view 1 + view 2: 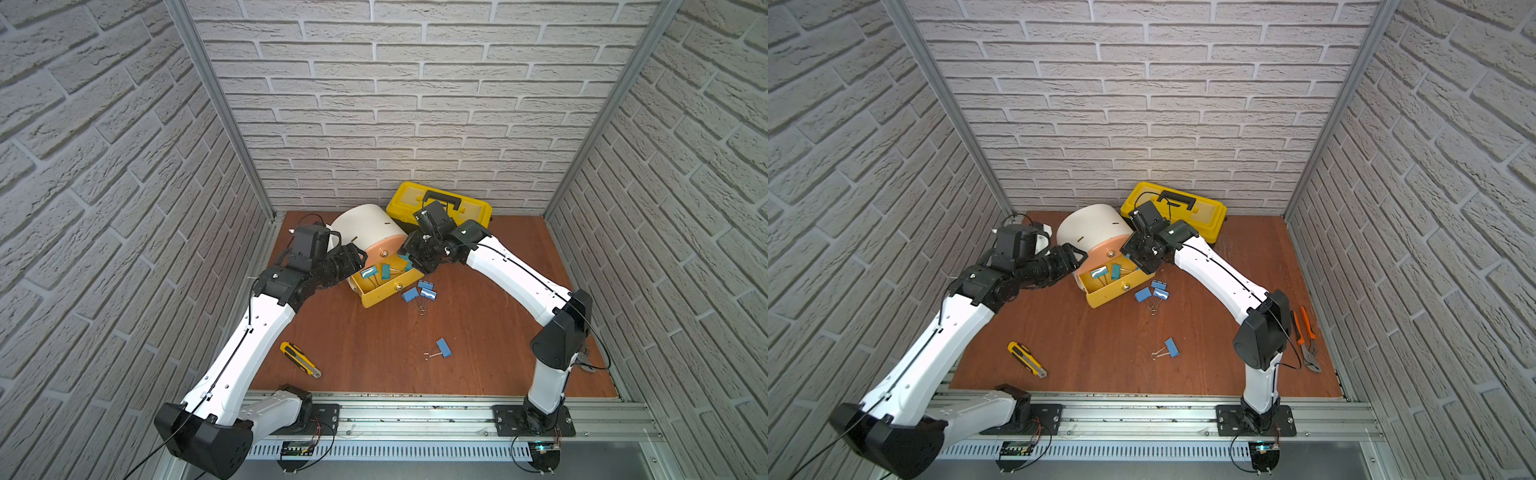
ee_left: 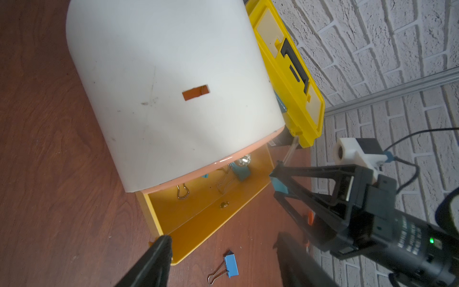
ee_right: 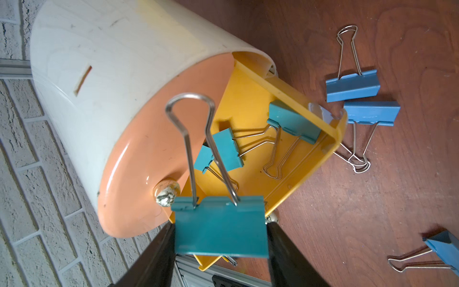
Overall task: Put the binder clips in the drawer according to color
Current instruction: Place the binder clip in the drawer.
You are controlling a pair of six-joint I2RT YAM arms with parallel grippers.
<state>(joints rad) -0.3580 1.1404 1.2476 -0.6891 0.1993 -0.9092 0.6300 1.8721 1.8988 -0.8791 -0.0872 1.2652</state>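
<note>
The white drum-shaped drawer cabinet (image 1: 365, 226) stands at the back, its yellow drawer (image 1: 384, 293) pulled out. Three teal binder clips (image 3: 293, 121) (image 3: 224, 149) lie inside it. My right gripper (image 3: 220, 238) hangs over the open drawer, shut on another teal binder clip (image 3: 218, 218) whose wire handles point away. Three blue clips (image 1: 419, 291) lie bunched on the table by the drawer front, and one more (image 1: 444, 347) lies nearer the front. My left gripper (image 2: 223, 242) is open beside the drawer.
A yellow-black toolbox (image 1: 440, 203) sits behind the cabinet against the back wall. A yellow utility knife (image 1: 300, 359) lies front left beside the left arm. Orange-handled pliers (image 1: 1306, 338) lie by the right wall. Brick-patterned walls close in three sides.
</note>
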